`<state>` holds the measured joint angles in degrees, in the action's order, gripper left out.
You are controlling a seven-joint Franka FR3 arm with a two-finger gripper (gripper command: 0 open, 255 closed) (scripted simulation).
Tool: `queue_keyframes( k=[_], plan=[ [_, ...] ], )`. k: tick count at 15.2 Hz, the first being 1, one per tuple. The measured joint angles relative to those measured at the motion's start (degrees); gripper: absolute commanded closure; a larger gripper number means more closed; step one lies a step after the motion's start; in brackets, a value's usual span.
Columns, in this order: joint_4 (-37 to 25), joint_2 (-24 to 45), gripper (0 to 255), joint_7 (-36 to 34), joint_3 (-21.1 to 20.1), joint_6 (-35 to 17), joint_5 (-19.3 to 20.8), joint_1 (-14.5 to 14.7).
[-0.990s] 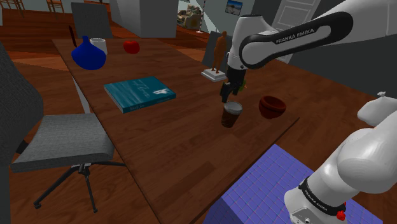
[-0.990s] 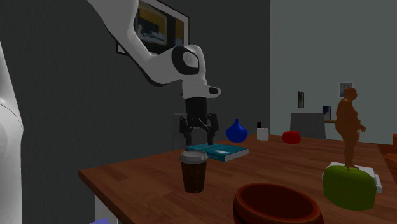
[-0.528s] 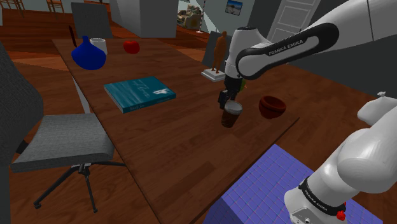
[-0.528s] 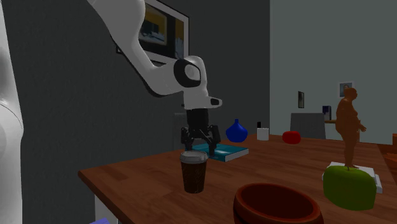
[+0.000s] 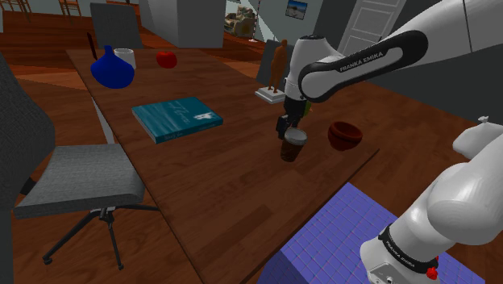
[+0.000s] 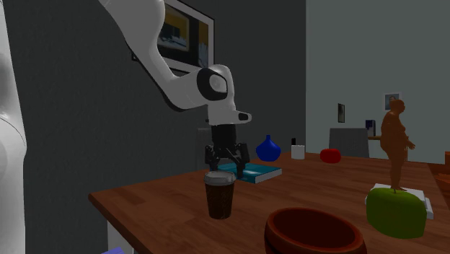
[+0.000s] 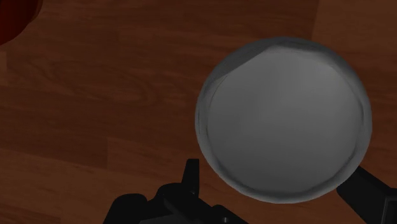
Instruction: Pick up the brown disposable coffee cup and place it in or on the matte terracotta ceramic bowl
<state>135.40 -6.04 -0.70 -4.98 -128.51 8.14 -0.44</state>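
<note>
If lowered off-centre, gripper [image 6: 228,160] jaws apart, could clip the grey lid [image 7: 283,118]. Might topple the coffee cup [image 6: 220,196] toward the dark red bowl [image 5: 345,135] at the shoulder view's 3 o'clock.

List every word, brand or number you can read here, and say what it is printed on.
"FRANKA EMIKA": on the arm, along its dark band above the table.
Small print on the arm's lowest link: too small to read surely.
White marks on the teal book cover: too blurred to read.
Cup and bowl: no text.
</note>
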Motion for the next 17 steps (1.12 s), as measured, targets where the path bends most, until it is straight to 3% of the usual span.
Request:
queue_keyframes(
  k=[10, 17],
  plan=[
    [-0.09, -0.07, 255, -0.01, -0.01, 0.00, -0.01, 0.01],
    [-2.36, -2.19, 255, 0.85, 0.03, 4.50, -0.68, 0.11]
  ],
)
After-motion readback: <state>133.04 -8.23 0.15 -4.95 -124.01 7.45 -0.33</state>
